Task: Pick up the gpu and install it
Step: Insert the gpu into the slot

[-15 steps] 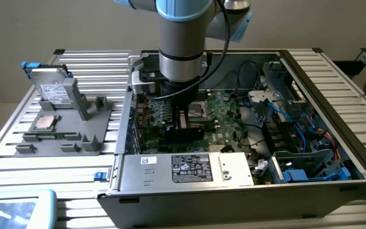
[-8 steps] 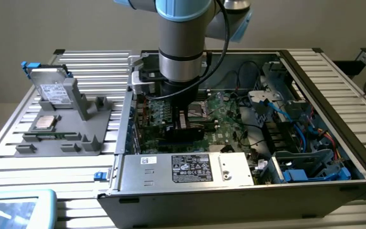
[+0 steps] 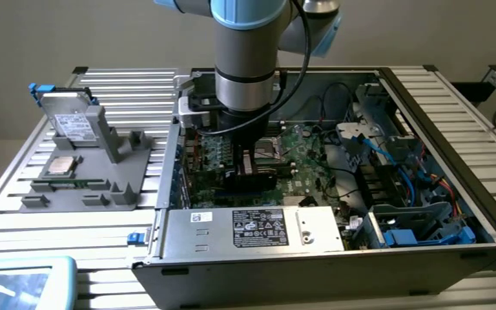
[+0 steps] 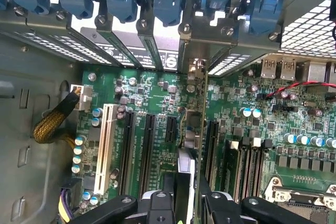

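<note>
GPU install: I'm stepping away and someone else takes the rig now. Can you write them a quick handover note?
Gripper: shut on the gpu, holding it edge-on inside the open computer case.
Position: card is over the motherboard, at a black expansion slot, with its bracket end toward the rear slot covers.
Done: gpu picked up and brought into the case.
Left: full seating cannot be confirmed; card not released.

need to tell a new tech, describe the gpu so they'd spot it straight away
Look inside the open computer case, under the robot arm, at the green motherboard. The gpu stands on edge between the gripper fingers, over the black slots; the only card there, with a silvery end bracket.
</note>
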`<state>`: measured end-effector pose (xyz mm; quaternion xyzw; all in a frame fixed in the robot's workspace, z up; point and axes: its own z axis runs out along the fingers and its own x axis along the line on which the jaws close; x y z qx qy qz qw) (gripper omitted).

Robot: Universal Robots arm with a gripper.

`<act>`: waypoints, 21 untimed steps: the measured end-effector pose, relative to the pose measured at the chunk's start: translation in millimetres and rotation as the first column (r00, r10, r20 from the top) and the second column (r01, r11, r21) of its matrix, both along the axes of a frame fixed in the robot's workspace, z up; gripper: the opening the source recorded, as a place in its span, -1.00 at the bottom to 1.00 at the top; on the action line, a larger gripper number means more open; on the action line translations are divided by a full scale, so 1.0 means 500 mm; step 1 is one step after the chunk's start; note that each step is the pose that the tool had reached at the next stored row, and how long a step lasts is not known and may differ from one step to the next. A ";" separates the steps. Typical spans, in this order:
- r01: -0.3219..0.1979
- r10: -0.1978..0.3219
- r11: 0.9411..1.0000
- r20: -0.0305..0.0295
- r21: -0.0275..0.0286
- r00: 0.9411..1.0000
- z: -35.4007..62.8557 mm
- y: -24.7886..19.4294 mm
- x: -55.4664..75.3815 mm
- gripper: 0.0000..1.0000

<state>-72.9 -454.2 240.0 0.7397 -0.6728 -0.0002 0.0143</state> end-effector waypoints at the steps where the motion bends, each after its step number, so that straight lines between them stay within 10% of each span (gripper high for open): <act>1: 0.000 0.000 1.000 0.000 0.000 1.000 0.000 0.0000 0.000 -0.46; 21: 0.000 0.000 1.000 -0.001 0.002 1.000 0.000 0.0004 -0.002 -0.23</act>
